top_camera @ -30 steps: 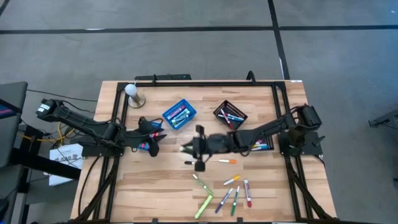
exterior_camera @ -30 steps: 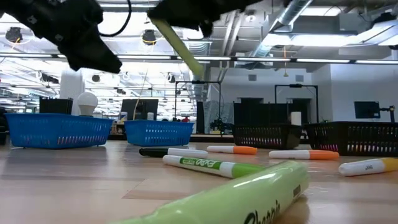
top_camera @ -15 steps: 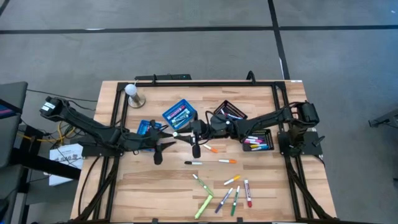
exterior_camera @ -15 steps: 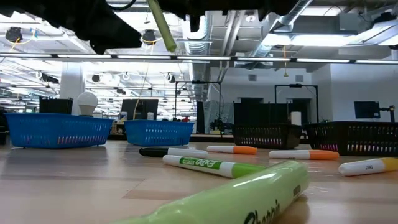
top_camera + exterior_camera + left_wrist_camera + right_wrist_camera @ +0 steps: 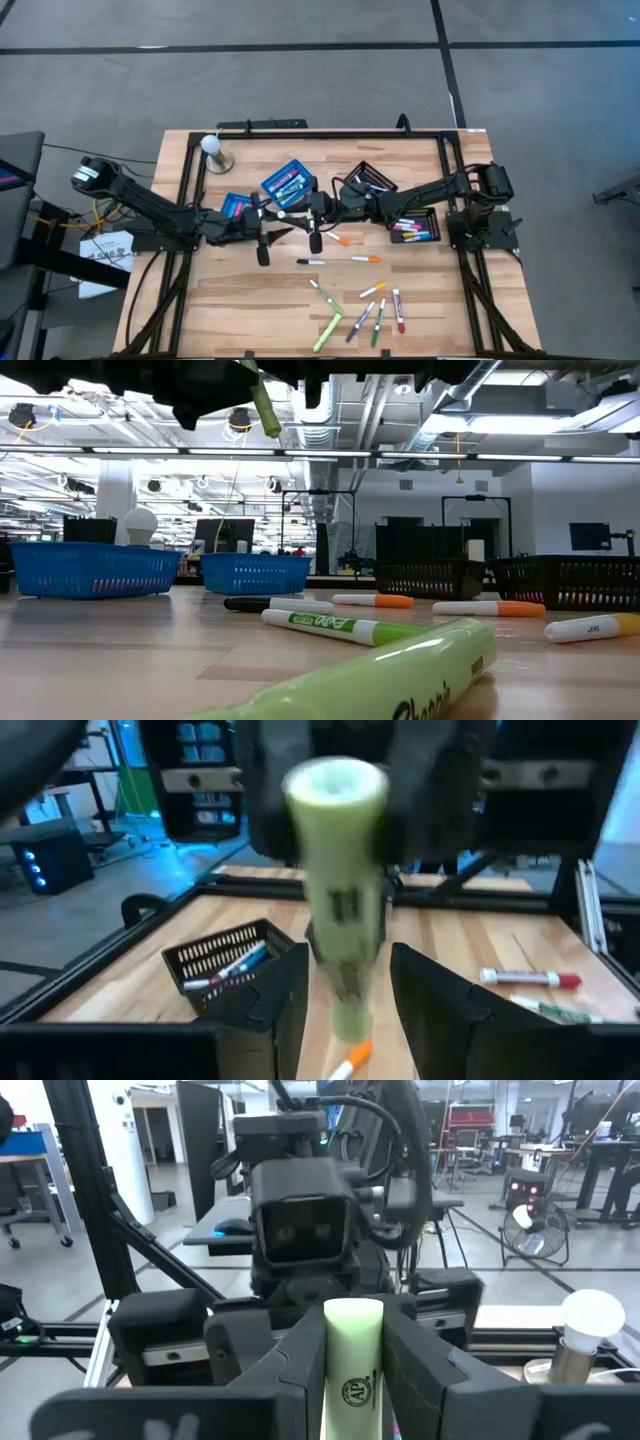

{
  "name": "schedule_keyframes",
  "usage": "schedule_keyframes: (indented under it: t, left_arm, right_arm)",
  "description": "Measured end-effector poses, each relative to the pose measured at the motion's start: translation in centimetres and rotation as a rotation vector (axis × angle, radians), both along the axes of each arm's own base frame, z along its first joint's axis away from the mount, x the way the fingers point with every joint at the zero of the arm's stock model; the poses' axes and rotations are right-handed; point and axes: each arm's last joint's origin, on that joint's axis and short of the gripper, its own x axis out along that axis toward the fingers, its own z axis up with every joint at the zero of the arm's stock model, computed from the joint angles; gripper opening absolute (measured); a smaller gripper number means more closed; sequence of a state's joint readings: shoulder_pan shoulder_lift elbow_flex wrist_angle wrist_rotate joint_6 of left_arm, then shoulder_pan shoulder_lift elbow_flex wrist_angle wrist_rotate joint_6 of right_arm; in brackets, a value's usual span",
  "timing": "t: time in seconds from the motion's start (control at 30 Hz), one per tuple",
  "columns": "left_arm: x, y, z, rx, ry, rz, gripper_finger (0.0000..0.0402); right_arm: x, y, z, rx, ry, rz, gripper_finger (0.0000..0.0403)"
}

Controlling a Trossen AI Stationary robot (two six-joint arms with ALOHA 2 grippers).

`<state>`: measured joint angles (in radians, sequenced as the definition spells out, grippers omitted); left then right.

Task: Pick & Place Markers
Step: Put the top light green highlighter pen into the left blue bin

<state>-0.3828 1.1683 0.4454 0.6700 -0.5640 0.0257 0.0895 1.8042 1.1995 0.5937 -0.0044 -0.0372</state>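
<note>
A pale green marker (image 5: 285,214) hangs high above the table's middle, shut in my right gripper (image 5: 303,213). My left gripper (image 5: 272,220) faces it from the table's left and is open. Its fingers (image 5: 280,1000) stand on either side of the marker (image 5: 340,900), with narrow gaps still showing. The low view shows the marker (image 5: 265,408) slanting down from the dark grippers. Several other markers (image 5: 360,310) lie on the table near the front, and three more (image 5: 340,259) lie at mid-table. My right gripper pinches the green marker's barrel (image 5: 352,1380) between its two fingers. The fingers come level from the table's right and lie across the marker, whose free end (image 5: 352,1318) hangs down below them. The marker is tilted and lifted clear of the table.
Two blue baskets (image 5: 288,183) (image 5: 237,205) with markers stand left of centre, and two black mesh baskets (image 5: 368,185) (image 5: 415,225) stand right of centre. A white bulb on a stand (image 5: 213,150) is at the far left. A black frame runs along the table's edges.
My right gripper has carried the green marker up and toward the far edge, then kept still. The marker now hangs steeper. My left gripper has gone toward the table's right, turning, until its open fingers reached the marker's sides.
</note>
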Motion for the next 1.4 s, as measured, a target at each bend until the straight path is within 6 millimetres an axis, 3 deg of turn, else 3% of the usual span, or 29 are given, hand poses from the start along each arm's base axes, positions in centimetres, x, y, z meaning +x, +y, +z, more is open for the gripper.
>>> schedule_keyframes:
  t: [0.3,0.57,0.87,1.23,1.4]
  left_arm:
    - [2.1,1.2,-1.3,-0.023,-0.045,-0.027,0.0135]
    - [2.3,1.2,-1.4,-0.032,-0.054,-0.029,0.0065]
    - [2.2,1.2,-1.5,-0.093,-0.047,-0.013,0.0070]
    - [1.3,1.3,-4.9,-0.316,0.256,0.081,0.0070]
    - [-0.7,2.2,-3.8,-0.395,0.322,0.137,0.0069]
  right_arm:
    - [0.0,0.0,0.2,0.001,-0.018,-0.002,0.0074]
    - [0.0,-0.1,-0.1,-0.003,0.012,-0.009,0.0076]
    - [0.0,-0.1,-0.9,-0.013,0.094,-0.010,0.0121]
    - [-1.1,-0.2,-3.7,-0.073,0.426,-0.056,0.0195]
    - [-2.5,0.0,-5.2,-0.012,0.661,-0.073,0.0211]
